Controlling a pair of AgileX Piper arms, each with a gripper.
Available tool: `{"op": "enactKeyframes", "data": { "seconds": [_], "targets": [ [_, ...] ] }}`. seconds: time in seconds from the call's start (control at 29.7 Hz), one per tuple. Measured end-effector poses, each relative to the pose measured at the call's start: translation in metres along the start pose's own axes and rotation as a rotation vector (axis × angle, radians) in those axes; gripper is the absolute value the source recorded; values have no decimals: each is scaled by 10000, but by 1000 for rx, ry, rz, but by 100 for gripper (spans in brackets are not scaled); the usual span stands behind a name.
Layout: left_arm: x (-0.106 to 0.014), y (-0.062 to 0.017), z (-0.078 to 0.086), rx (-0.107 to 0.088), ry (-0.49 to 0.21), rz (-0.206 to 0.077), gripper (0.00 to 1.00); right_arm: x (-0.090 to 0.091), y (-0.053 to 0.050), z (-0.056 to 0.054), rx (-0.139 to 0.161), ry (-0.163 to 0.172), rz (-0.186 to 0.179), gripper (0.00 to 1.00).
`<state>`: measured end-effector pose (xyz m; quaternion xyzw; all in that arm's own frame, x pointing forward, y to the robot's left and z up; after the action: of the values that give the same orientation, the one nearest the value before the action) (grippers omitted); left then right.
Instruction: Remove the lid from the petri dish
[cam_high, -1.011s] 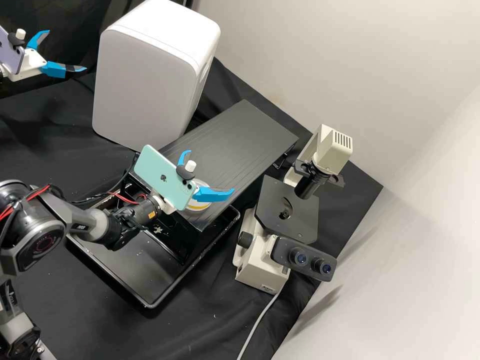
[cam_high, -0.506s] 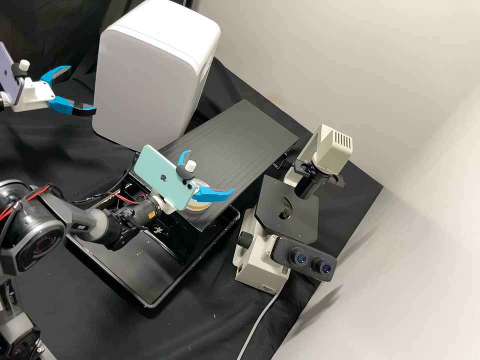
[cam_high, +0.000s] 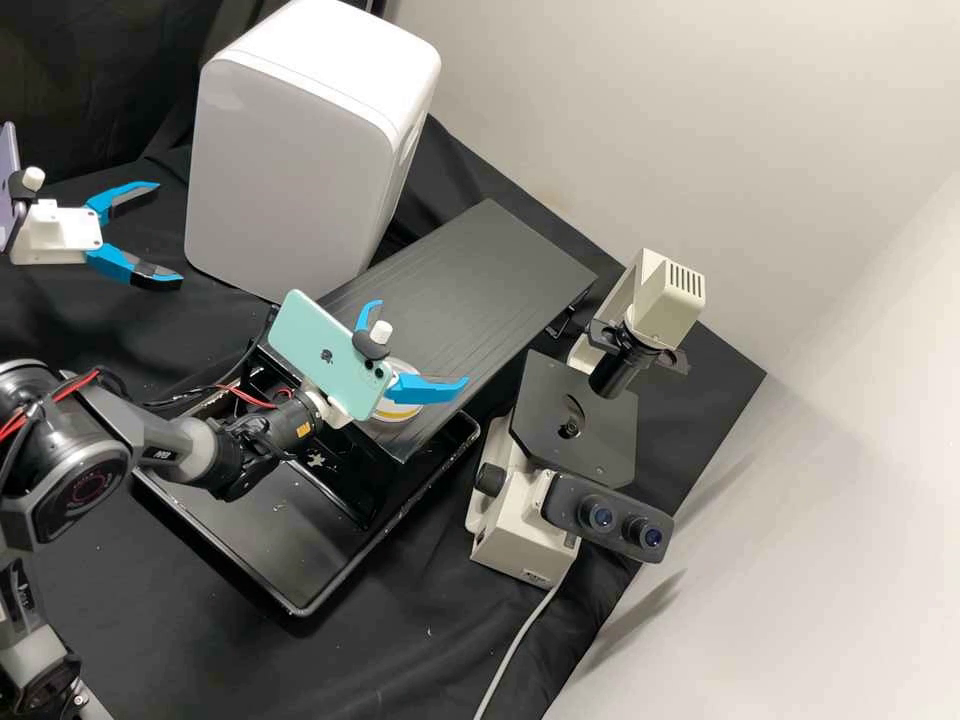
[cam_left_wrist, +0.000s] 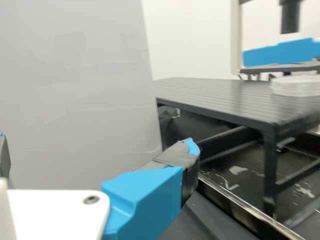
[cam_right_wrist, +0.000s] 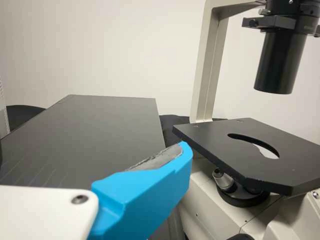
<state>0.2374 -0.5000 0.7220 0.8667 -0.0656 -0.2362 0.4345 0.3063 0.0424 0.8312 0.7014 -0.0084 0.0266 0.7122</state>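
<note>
The petri dish (cam_high: 398, 410), clear with a yellowish rim, rests with its lid on at the near end of a black ribbed platform (cam_high: 470, 275). My right gripper (cam_high: 408, 350) hangs open just over the dish, one blue finger on each side. In the left wrist view the dish (cam_left_wrist: 298, 84) lies flat on the platform (cam_left_wrist: 225, 97), with a blue finger of the right gripper (cam_left_wrist: 280, 51) above it. My left gripper (cam_high: 165, 232) is open and empty at the far left, beside the white box, well away from the dish.
A tall white box (cam_high: 300, 140) stands behind the platform. A microscope (cam_high: 590, 440) sits to the right of the platform, its black stage (cam_right_wrist: 250, 150) close to my right gripper. The platform stands in a shallow black tray (cam_high: 290, 540) with whitish scraps and marks.
My left gripper has come down and slightly rightward near the white box, still open. The right gripper and the dish have not moved.
</note>
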Motion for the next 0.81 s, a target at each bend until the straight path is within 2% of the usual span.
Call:
{"op": "enactKeyframes", "data": {
  "seconds": [0.1, 0.24, 0.44, 0.64, 0.81],
  "targets": [
    [7, -31, 37, 0, -17, -9, 100, 0, 0, 0, 0, 0, 0, 100],
    [26, -118, 112, -2, -47, -42, 100, 0, 0, 0, 0, 0, 0, 100],
    [39, -205, 196, -2, -80, -76, 100, 0, 0, 0, 0, 0, 0, 100],
    [43, -256, 253, -45, -106, -99, 100, 0, 0, 0, 0, 0, 0, 100],
    [26, -299, 310, -67, -126, -120, 100, 0, 0, 0, 0, 0, 0, 100]
  ]
}}
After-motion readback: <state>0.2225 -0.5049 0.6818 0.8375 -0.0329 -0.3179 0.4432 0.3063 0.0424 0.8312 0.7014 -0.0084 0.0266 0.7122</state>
